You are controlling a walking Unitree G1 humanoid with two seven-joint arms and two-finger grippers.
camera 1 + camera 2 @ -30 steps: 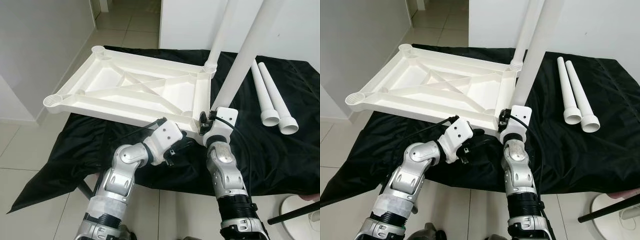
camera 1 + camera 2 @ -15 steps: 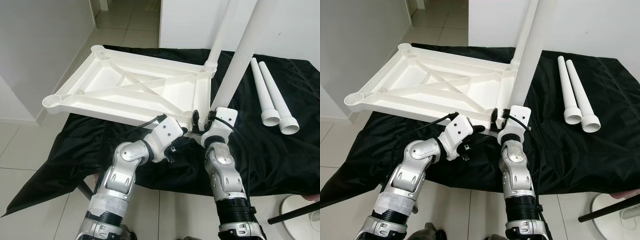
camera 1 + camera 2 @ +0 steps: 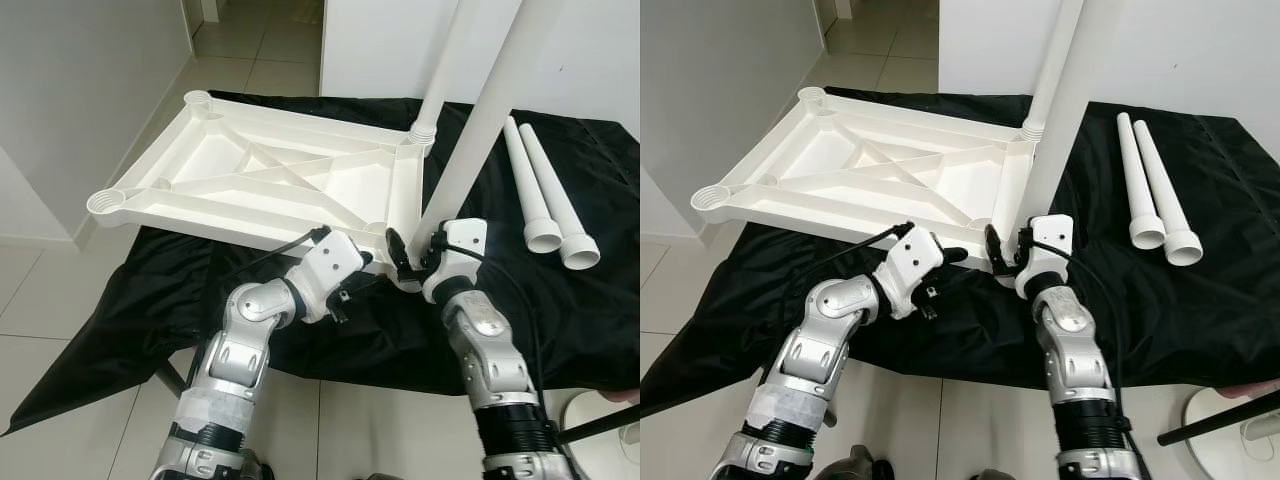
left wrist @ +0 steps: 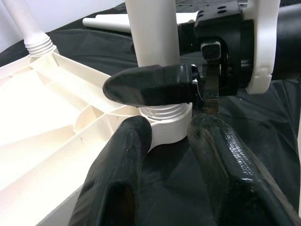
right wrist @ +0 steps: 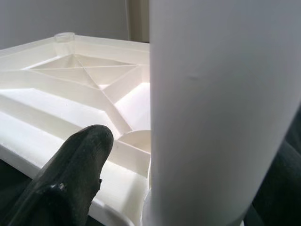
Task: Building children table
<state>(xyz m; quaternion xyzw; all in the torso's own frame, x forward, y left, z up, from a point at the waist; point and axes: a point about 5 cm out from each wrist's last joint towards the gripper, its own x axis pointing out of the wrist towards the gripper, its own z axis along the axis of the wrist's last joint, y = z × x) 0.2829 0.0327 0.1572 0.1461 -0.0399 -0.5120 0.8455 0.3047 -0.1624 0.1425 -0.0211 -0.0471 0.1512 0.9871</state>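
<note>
Right gripper (image 3: 405, 262) sits at the near right corner of the upturned white plastic tabletop (image 3: 262, 180), its black fingers open round the base of the tall white plastic table leg (image 3: 478, 125) standing in that corner socket. From the head views, the tabletop lies ribbed side up on a black cloth (image 3: 130, 290) spread over a table, a second upright white leg (image 3: 437, 75) rising from its far right corner. Two loose white tapered legs (image 3: 545, 195) lie side by side on the cloth, well apart to the right. Left gripper (image 3: 372, 262) is held at the tabletop's near edge, just beside the same corner.

Left wrist view: the left gripper's two black fingers (image 4: 122, 174) are spread a moderate way, pointing at the threaded socket (image 4: 164, 125) without closing on it. One finger of the right gripper lies across the leg just above the socket.

Right wrist view: the leg (image 5: 221, 108) looms close, one black finger (image 5: 70, 174) beside it, the tabletop's ribs behind.
</note>
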